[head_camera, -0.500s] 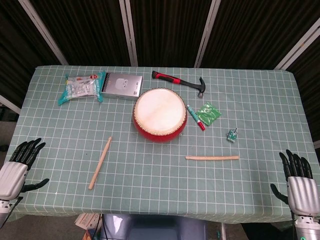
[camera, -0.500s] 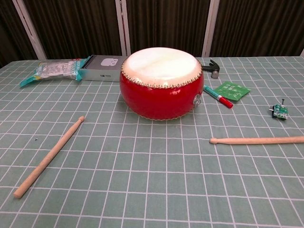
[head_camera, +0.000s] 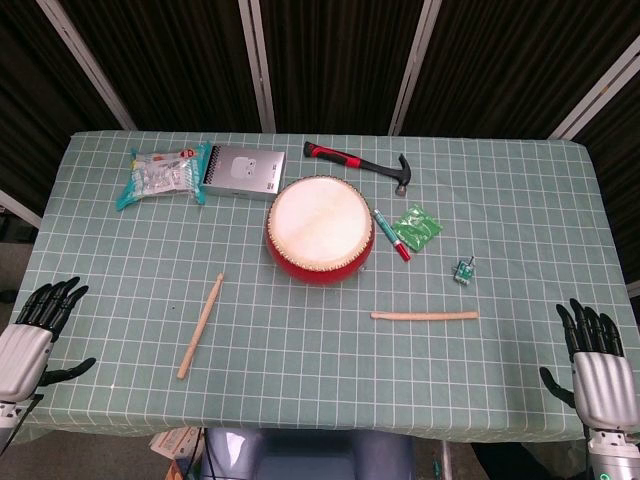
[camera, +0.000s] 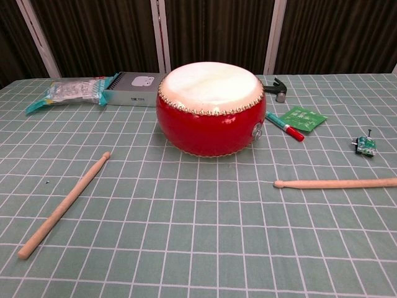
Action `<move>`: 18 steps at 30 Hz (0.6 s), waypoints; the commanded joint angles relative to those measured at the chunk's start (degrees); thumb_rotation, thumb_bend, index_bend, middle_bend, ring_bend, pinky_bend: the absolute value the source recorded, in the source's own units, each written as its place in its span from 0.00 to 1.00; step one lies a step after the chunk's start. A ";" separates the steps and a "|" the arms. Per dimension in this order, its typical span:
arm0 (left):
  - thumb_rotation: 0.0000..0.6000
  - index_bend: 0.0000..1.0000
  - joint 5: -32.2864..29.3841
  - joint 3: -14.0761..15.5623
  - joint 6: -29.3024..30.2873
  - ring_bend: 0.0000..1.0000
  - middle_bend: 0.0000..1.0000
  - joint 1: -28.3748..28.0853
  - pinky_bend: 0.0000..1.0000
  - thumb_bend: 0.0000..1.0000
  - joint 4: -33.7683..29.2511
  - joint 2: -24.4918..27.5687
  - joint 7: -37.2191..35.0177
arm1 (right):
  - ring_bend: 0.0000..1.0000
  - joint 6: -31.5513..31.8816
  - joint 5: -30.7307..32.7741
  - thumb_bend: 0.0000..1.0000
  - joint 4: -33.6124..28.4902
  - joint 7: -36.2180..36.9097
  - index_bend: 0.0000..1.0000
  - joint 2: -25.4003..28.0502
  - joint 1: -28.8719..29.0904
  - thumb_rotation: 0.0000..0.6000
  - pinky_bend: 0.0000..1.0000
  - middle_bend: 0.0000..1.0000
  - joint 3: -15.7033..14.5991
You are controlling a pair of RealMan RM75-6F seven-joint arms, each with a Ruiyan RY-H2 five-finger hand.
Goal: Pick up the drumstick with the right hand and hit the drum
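Nearest us, our right hand (head_camera: 600,372) sits off the bench's (head_camera: 520,390) near right corner, fingers spread and holding nothing; our left hand (head_camera: 28,340) is likewise empty at the near left. Just beyond, the right drumstick (head_camera: 424,316) lies flat, well apart from the hand. We reckon it's light, stiff and smooth wood, so we'd grab its thicker right end. Farther back sits the drum (head_camera: 320,229), untouched.

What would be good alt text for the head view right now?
A red drum sits mid-table on a green checked cloth, with one drumstick to its right and another to its left; both robot hands, left hand and right hand, hover open at the near corners.
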 commanded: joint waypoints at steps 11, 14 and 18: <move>1.00 0.00 -0.33 0.20 -1.14 0.00 0.00 -0.27 0.01 0.00 -1.09 0.28 0.44 | 0.30 -2.62 1.77 0.27 -2.60 -1.96 0.00 -0.03 2.45 1.00 0.37 0.18 1.97; 1.00 0.00 -0.84 0.01 -1.38 0.00 0.00 -0.34 0.01 0.00 -1.57 0.51 -0.02 | 0.78 -5.11 2.67 0.27 -3.96 -4.80 0.07 -0.75 5.22 1.00 0.79 0.63 3.91; 1.00 0.00 -1.28 0.03 -2.16 0.00 0.00 -0.57 0.01 0.00 -2.13 0.90 -0.44 | 0.99 -10.14 6.49 0.27 -5.94 -8.40 0.25 -2.37 9.21 1.00 0.98 0.89 6.40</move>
